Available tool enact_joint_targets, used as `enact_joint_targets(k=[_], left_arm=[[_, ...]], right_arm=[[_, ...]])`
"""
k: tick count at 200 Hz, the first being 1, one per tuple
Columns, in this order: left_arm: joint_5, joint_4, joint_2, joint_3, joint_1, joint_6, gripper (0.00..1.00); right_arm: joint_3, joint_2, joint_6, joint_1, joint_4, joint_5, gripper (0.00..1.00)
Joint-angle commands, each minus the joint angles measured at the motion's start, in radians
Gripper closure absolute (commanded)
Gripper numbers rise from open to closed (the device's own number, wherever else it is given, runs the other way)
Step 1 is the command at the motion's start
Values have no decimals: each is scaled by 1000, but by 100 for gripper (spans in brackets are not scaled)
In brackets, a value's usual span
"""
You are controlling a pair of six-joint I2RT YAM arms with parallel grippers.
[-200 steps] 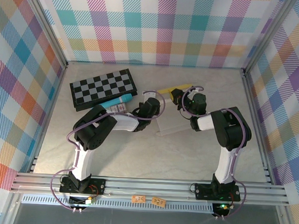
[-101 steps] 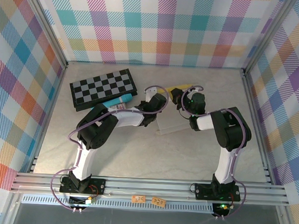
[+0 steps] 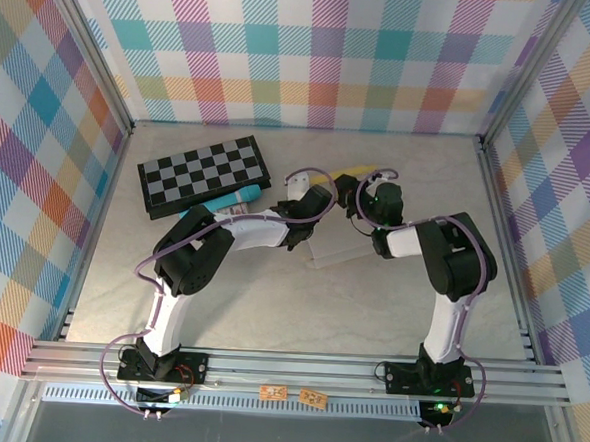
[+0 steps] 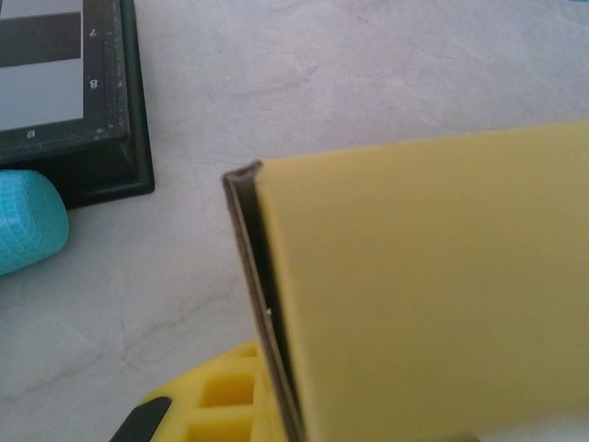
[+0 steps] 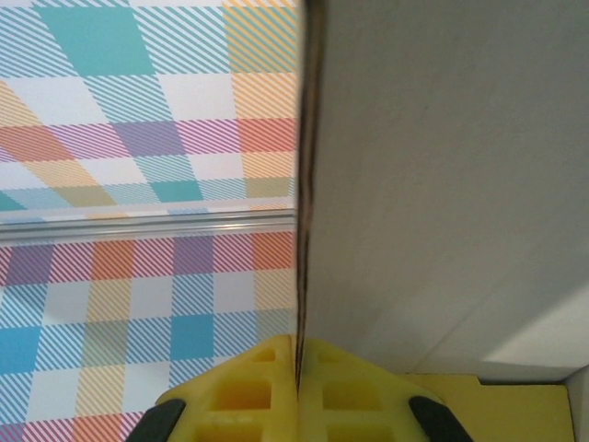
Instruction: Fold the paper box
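Observation:
The paper box [image 3: 350, 171] stands half folded in the middle of the table, between the two wrists. In the left wrist view its yellow panel [image 4: 433, 276] stands on edge, and my left gripper [image 4: 276, 410] is shut on the panel's left edge. The right wrist view shows a pale grey panel of the paper box [image 5: 442, 184] upright, its thin edge pinched between my right gripper's [image 5: 297, 373] yellow fingers [image 5: 239, 391]. Seen from above, the left gripper [image 3: 312, 198] and the right gripper [image 3: 363, 197] face each other across the box.
A black-and-white checkerboard [image 3: 204, 174] lies at the back left, its corner near the left gripper [image 4: 55, 83]. A teal tube [image 3: 226, 203] rests against its front edge [image 4: 28, 221]. Plaid walls close off the table's back and sides.
My left gripper has closed on the box's yellow panel. The right arm has barely moved.

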Motion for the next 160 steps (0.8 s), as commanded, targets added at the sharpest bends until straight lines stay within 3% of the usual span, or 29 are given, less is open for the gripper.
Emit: enact_joint_targets(k=[1, 32, 55, 101, 128, 160], left_arm=[[5, -52, -36, -10, 43, 26, 100], [114, -148, -125, -5, 93, 17, 100], [236, -248, -185, 24, 133, 18, 100], [604, -488, -252, 134, 208, 52, 100], [770, -656, -244, 244, 236, 77, 100], [837, -768, -273, 294, 236, 115, 100]], right_arm=[[0, -101, -30, 26, -288, -36, 66], [115, -291, -106, 14, -693, 58, 36], [270, -411, -189, -14, -1053, 143, 25], [669, -453, -440, -56, -1645, 279, 25], [775, -452, -538, -63, -1818, 333, 27], [817, -466, -600, -63, -1926, 356, 28]])
